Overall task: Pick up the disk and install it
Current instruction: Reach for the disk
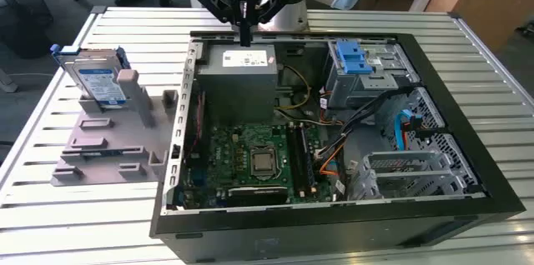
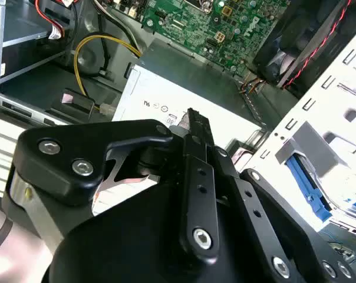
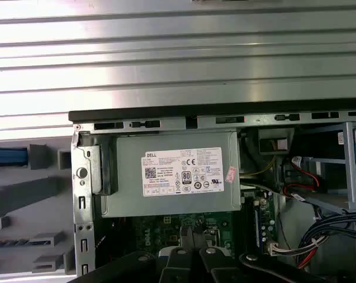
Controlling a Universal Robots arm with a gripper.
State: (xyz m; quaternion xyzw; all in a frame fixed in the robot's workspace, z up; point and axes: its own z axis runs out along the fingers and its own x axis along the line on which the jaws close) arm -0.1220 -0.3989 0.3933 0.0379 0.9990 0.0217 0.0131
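One flat silver disk [image 1: 96, 81] in a blue bracket, one grey plastic rack [image 1: 107, 147] and one open black computer case [image 1: 334, 235] are sitting on one slatted metal tabletop [image 1: 75, 230]; the case is holding one grey boxy power supply [image 1: 240, 80], one green motherboard [image 1: 242, 152], one blue latch [image 1: 354, 59].

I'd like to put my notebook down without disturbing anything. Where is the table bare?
The table is bare between the grey fixture holding the disk and its near edge. Inside the computer case, motherboard and cables crowd everything.
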